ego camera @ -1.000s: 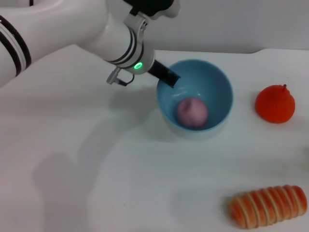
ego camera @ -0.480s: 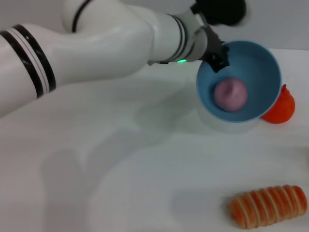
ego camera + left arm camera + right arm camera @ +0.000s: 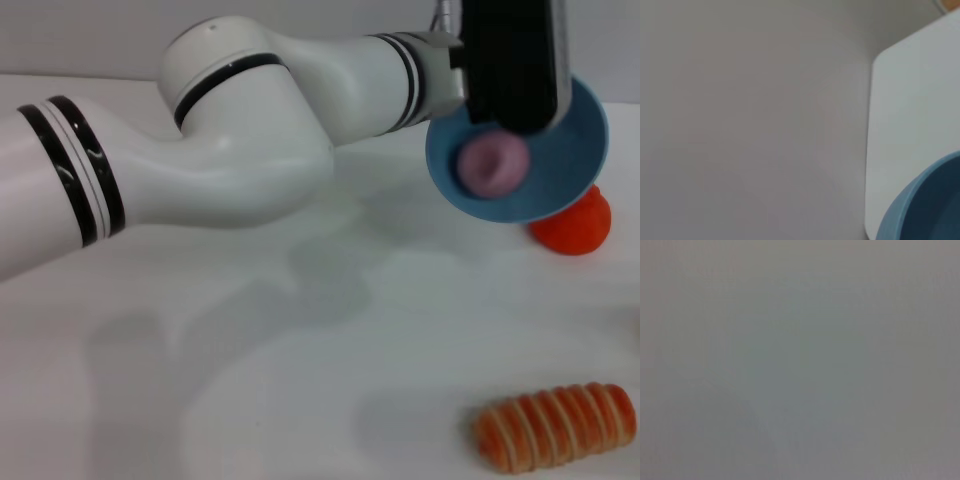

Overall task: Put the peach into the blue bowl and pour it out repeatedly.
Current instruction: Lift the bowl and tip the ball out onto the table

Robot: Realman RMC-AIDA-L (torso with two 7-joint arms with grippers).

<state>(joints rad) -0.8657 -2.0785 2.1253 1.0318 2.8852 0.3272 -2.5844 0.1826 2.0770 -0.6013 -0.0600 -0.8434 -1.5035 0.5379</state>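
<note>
Left gripper (image 3: 500, 115) holds the blue bowl (image 3: 560, 185) by its rim, fingers clamped, tilted above the bench (image 3: 300, 400). The peach (image 3: 492, 163) sits inside; light, smooth, likely rolls freely.

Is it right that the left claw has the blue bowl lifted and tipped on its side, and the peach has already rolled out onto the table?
Not quite. The left claw does hold the blue bowl lifted and tipped on its side, but the peach is not on the table: the head view shows it inside the bowl.
</note>
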